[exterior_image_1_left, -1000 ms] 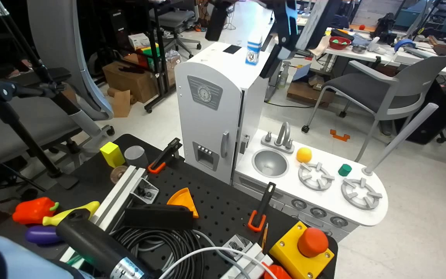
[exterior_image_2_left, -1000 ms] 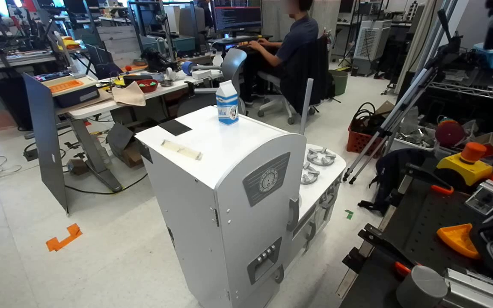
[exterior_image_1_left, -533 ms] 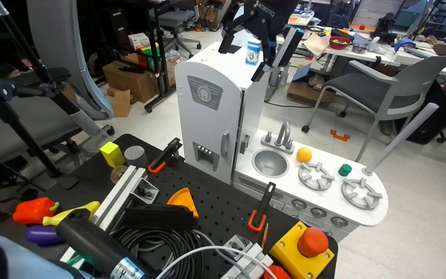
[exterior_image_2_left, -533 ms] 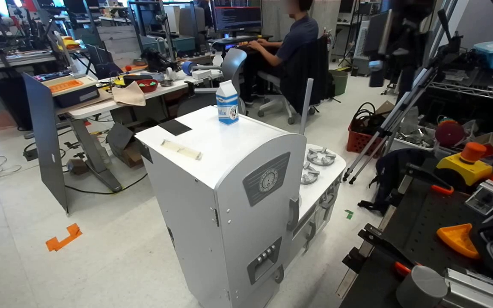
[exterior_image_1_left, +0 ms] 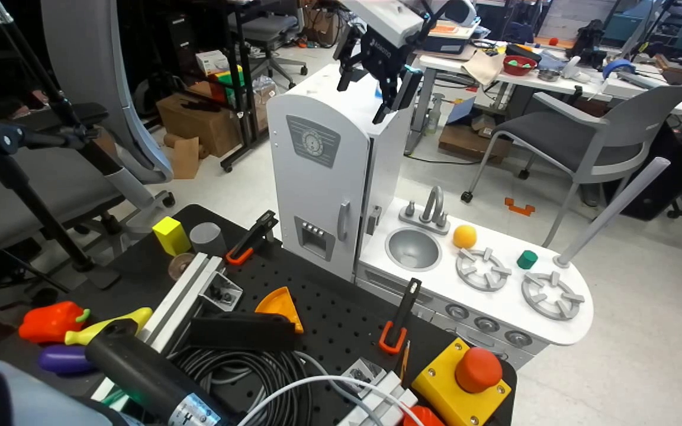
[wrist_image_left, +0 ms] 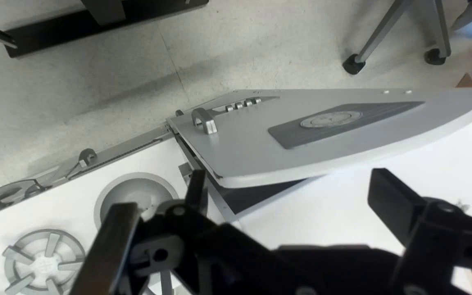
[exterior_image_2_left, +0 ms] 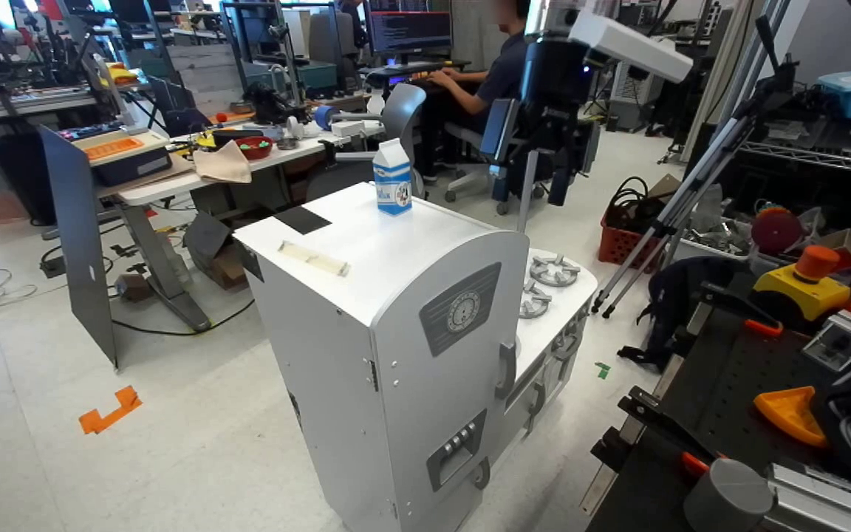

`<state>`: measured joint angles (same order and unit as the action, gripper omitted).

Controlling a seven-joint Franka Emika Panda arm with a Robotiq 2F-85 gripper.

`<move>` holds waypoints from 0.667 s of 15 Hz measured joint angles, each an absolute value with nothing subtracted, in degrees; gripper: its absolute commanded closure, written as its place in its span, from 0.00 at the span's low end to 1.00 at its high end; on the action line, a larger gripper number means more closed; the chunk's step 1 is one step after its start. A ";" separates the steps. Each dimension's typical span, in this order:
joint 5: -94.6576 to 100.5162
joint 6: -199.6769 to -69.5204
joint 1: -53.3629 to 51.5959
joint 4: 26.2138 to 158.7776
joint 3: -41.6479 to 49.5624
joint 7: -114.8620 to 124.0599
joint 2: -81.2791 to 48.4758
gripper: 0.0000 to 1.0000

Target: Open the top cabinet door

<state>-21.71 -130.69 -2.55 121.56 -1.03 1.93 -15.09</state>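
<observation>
Pincer (wrist_image_left: 289, 182) is hanging high near the tall white cabinet (exterior_image_2_left: 326, 369), fingers (wrist_image_left: 393, 205) pointing down and standing wide apart, well clear of the handle (exterior_image_1_left: 344, 220). Top cabinet door (exterior_image_1_left: 317, 195) is forming the cabinet's arched front, carrying that handle and a grey dial panel (exterior_image_1_left: 313, 142); in the wrist view it's sitting slightly ajar, dark gap showing along the handle-side edge. Milk carton (exterior_image_2_left: 393, 181) is standing upright on the cabinet top; in an exterior view the pincer is mostly blocking it. Low white counter (exterior_image_1_left: 504, 307) is adjoining the cabinet, bearing sink (exterior_image_1_left: 413, 251), faucet (exterior_image_1_left: 426, 220), orange ball (exterior_image_1_left: 465, 236), two burners (exterior_image_1_left: 499, 271) and green cylinder (exterior_image_1_left: 527, 259). Black table (exterior_image_1_left: 329, 313) is running alongside, holding red pepper (exterior_image_1_left: 54, 321), banana (exterior_image_1_left: 95, 334), purple eggplant (exterior_image_1_left: 64, 358), yellow block (exterior_image_1_left: 171, 235), orange wedge (exterior_image_1_left: 279, 305), cable coil (exterior_image_1_left: 258, 360), plus a yellow box (exterior_image_1_left: 436, 376) with a red button (exterior_image_1_left: 478, 370). In an exterior view a person (exterior_image_2_left: 503, 70) is sitting in the background, and a red basket (exterior_image_2_left: 614, 247) is resting near a tripod (exterior_image_2_left: 702, 177).
</observation>
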 measured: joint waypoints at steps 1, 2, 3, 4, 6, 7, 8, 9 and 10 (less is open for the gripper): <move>-21.53 -132.16 -2.77 120.57 -1.37 2.43 -16.60 0.00; -21.27 -133.31 -3.02 119.56 -1.51 2.98 -18.00 0.00; -20.71 -134.21 -3.32 118.49 -1.54 3.74 -19.43 0.00; -19.93 -134.80 -3.58 117.45 -1.56 4.64 -20.80 0.00; -18.06 -135.10 -4.07 115.34 -1.57 6.59 -23.45 0.00; -17.08 -135.09 -4.30 114.33 -1.57 7.64 -24.62 0.00; -16.32 -135.06 -4.51 113.44 -1.57 8.61 -25.67 0.00; -15.68 -134.87 -4.74 112.70 -1.57 9.62 -26.61 0.00; -15.08 -134.72 -4.98 112.25 -1.57 10.55 -27.38 0.00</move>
<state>-15.08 -134.72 -4.98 112.25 -1.57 10.55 -27.38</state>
